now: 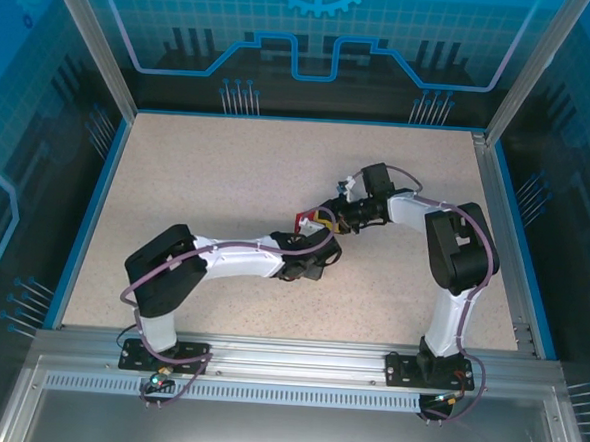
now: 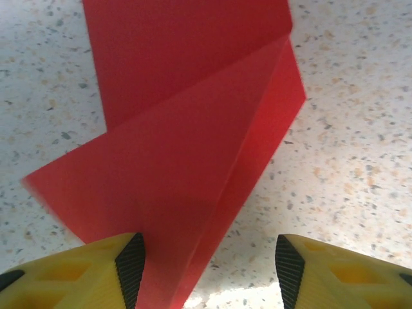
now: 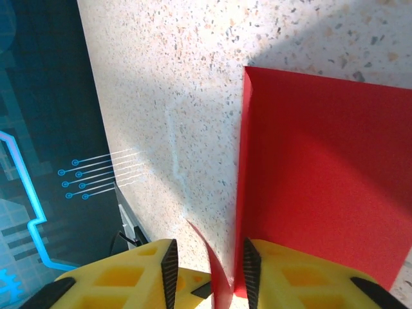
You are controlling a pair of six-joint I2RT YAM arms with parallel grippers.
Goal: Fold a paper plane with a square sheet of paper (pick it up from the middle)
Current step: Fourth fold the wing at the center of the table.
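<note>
The square sheet of paper [image 2: 187, 129] is bright red and partly folded, with a diagonal crease, lying on the speckled table. In the top view just a small red patch of the paper [image 1: 302, 220] shows between the two wrists. My left gripper [image 2: 210, 273] is open wide, low over the table, and the paper's near end runs between its jaws beside the left pad [image 2: 131, 269]. My right gripper [image 3: 209, 273] is open with a narrower gap. A raised curl of the paper [image 3: 217, 273] stands edge-on inside that gap, and the flat red sheet [image 3: 322, 174] spreads under and past its right finger.
Both arms meet at mid-table, the left gripper [image 1: 319, 235] and right gripper [image 1: 339, 216] nearly touching. Blue-edged enclosure walls [image 1: 85, 208] ring the table. The wall with its blue markings [image 3: 38, 161] lies to the left in the right wrist view.
</note>
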